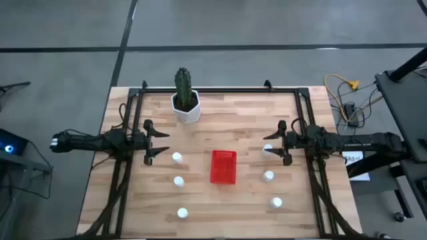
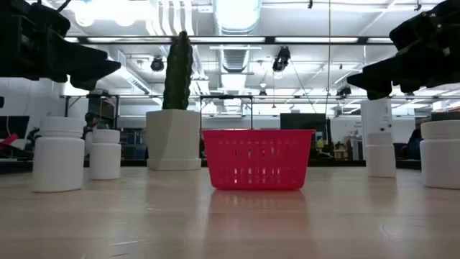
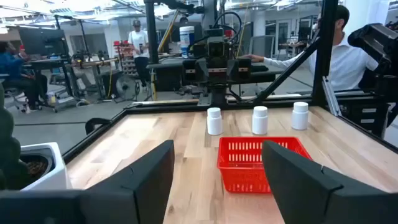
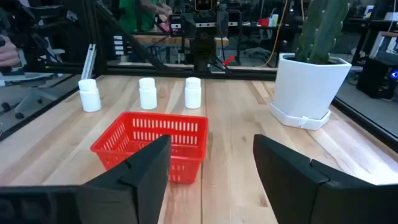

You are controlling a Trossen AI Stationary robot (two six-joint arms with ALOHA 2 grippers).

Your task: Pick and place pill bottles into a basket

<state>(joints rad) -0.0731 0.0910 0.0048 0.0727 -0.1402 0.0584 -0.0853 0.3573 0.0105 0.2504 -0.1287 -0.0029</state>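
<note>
Both arms reach inward, left claw (image 1: 160, 142) and right claw (image 1: 274, 141) spread, gripping nothing.

left arm (image 1: 100, 141) — dark, slim, jointed | right arm (image 1: 347, 141) — same dark build | jaws — black, wedge-shaped, matte

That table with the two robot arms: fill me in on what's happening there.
Nothing is being handled yet. Six small white pill bottles stand on the wooden table, three on each side of an empty red basket. The left end effector hangs open near the bottles on its side, holding nothing. The right end effector hangs open too, right by the nearest bottle on its side. A potted cactus stands at the far edge.
</note>
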